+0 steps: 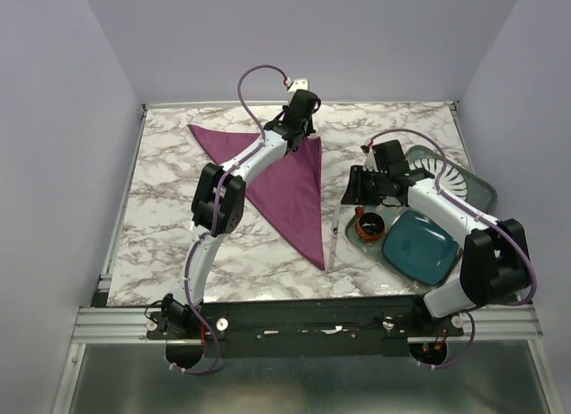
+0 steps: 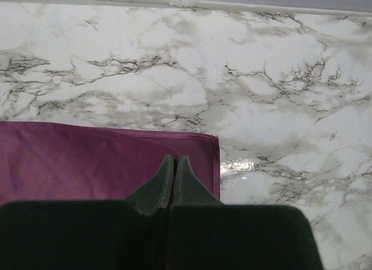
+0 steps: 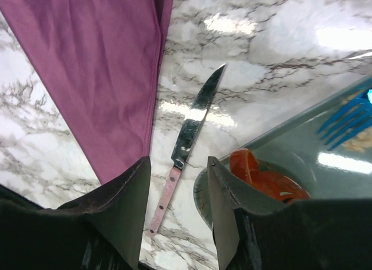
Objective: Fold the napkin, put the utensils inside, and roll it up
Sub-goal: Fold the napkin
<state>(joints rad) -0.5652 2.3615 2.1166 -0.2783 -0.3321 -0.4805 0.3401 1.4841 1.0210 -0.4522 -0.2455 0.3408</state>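
The plum napkin (image 1: pixel 294 195) lay folded into a triangle on the marble surface (image 1: pixel 169 218), left of centre. My left pincer (image 2: pixel 175 160) was clenched at its far right corner; I could not tell whether it pinched any cloth. The table knife (image 3: pixel 189 133) lay just right of the napkin, beside the tray (image 1: pixel 478 189). My right pincer (image 3: pixel 177 160) hung released over the handle.

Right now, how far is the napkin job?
Done: the napkin lies folded into a triangle. In hand: the left gripper is shut at its corner; the open right gripper hovers over the knife, which lies on the table beside the napkin. Left: knife inside, then rolling.
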